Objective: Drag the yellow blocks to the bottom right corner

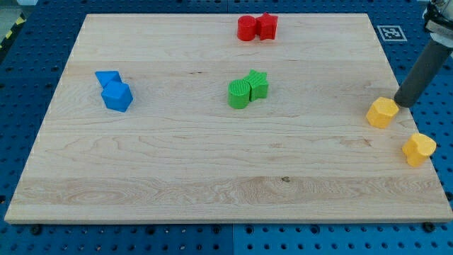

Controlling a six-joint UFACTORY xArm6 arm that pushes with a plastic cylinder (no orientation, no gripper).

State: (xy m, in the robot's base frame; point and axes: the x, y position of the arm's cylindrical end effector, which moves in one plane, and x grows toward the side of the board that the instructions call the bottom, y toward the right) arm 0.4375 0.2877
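Note:
Two yellow blocks lie near the board's right edge. One yellow hexagon-like block (382, 112) sits at mid height; the other yellow block (419, 149) lies lower and further right, at the very edge. My tip (405, 104) is on the right side, just to the upper right of the first yellow block, touching or nearly touching it. The dark rod slants up toward the view's top right.
Two red blocks (257, 27) touch each other at the top centre. Two green blocks (248, 88) touch in the middle. Two blue blocks (114, 91) touch at the left. The wooden board (177, 163) lies on a blue perforated table, with a marker tag (391, 32) at top right.

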